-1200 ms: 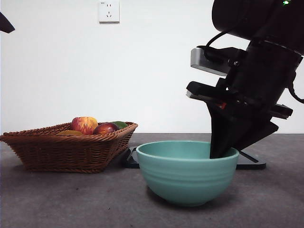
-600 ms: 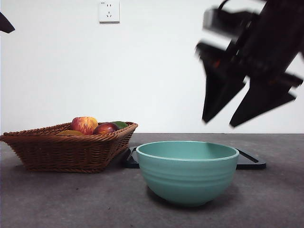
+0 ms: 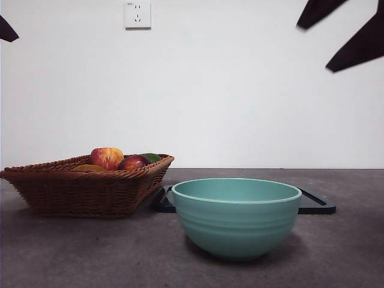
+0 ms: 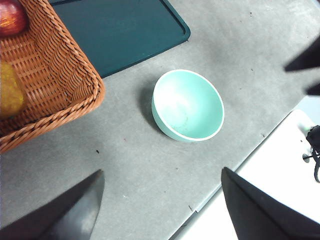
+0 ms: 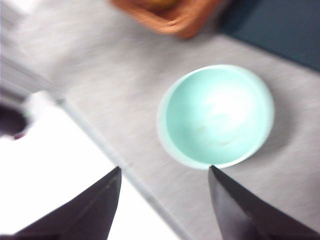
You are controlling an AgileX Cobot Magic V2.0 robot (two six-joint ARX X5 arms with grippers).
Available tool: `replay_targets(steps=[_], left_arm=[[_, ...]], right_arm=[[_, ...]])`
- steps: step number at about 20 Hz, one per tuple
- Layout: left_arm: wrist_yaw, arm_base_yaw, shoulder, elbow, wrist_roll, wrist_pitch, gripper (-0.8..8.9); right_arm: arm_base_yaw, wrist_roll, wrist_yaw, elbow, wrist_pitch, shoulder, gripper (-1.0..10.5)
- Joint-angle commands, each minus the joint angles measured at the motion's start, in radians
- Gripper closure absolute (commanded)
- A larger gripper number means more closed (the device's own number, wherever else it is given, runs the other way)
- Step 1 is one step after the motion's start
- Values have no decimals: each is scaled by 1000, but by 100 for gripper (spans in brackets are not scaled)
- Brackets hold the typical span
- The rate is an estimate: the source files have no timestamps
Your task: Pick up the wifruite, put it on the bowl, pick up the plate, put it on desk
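A: Nearest item?
B: The bowl (image 3: pixel 237 228), on the worktop (image 3: pixel 90 252); it sits well below the right fingers (image 5: pixel 95 210), which hang high, spread apart, nothing betw. them; bowl looks empty in both wrist views.
A: Other arm?
B: Left fingers (image 4: pixel 75 210) are apart too and empty, also high; bowl lies ahead of them on the worktop, basket (image 3: pixel 84 189) further out.
A: Beyond the bowl?
B: A dark plate (image 3: pixel 317 205) lies flat on the worktop just past it; basket is right beside the plate, touching or not I can't tell; the wifruite (image 3: pixel 87 168) lies low in the basket next to the apple (image 3: pixel 107 157) and a dark red fruit (image 3: pixel 133 162), well apart from both sets of fingers; wall socket (image 3: pixel 137 14) furthest back.
A: Which step?
B: Prob. step 1, fruit not yet picked; next move needs fingers over the basket, down onto the low orange-brown one w/o nudging the apple, then clamp and carry to the bowl; plate comes after.
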Motion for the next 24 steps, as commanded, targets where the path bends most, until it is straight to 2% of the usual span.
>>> replay_targets(steps=[1,13,15,16,18,20,24], left_arm=[[7,-5,5,18,11,8,442],[7,-5,5,18,11,8,444],[7,-5,5,18,11,8,521],[7,-5,5,18,11,8,609],[7,-5,5,18,12,8,724],[7,-5,5,18,12,8,806],[6,-5,5,18,12,8,806]], right_arm=[[8,9,-18,7,-19,-22,671],[8,8,-14,7,-25,-34,671],[8,8,-14,7,-25,-34,673],[8,8,-14,7,-25,-34,716],[8,-3,-14,7,-26,-34,900],[8,-19,-14,7,-25,-34,941],[8,-21,-7,7,-24,-34,941]])
